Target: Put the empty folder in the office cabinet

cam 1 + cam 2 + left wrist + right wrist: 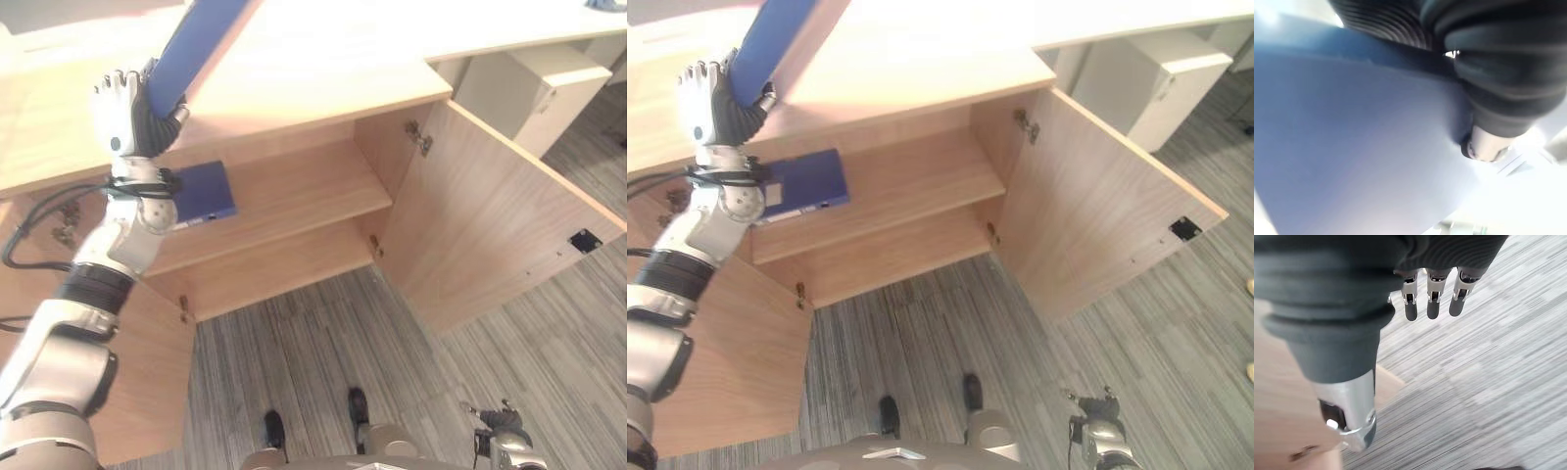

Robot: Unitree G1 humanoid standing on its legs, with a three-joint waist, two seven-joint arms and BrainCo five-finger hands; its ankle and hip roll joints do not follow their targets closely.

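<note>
My left hand (122,113) is raised in front of the cabinet top (323,69), shut on a blue folder (201,44) that slants up and away above it. In the left wrist view the folder's blue face (1352,137) lies close against the hand, with the thumb (1484,144) pressed on it. The office cabinet stands open below, its middle shelf (304,191) bare on the right. A second blue folder (204,191) lies flat at the shelf's left end, just behind my forearm. My right hand (505,431) hangs low over the carpet, fingers (1431,298) straight and holding nothing.
The cabinet's right door (490,215) swings wide out over the grey carpet (294,362). Its left door (147,362) stands open beside my left arm. A white drawer unit (534,83) sits under the desk at the back right.
</note>
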